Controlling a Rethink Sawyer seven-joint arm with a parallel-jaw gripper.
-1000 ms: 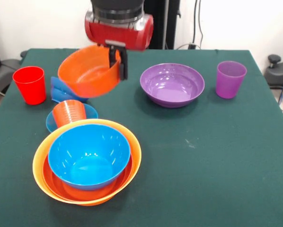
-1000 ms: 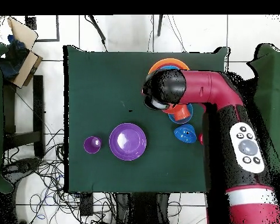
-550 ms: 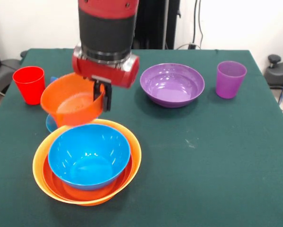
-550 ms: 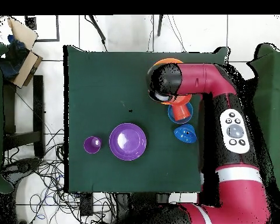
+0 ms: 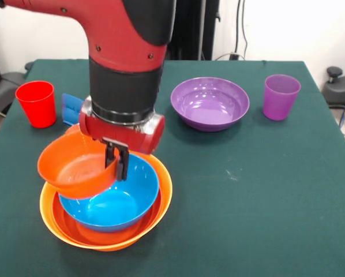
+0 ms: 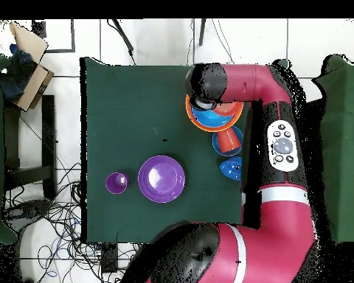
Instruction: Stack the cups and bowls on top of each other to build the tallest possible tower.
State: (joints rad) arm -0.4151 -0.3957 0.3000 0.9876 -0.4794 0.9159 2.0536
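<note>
Orange small bowl (image 5: 74, 167) clenched at its rim by the fingers (image 5: 116, 163), overhanging the nested tower's (image 5: 155, 199) edge.

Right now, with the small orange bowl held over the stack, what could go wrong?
1. The gripper pinches the small glossy orange plastic bowl by one rim only, and it hangs tilted; it may slip or land crooked.
2. It sits left of centre over the light blue bowl, so release could catch the rim rather than nest.
3. The arm hides the orange-red cup in front view; a sideways move might hit it.
</note>
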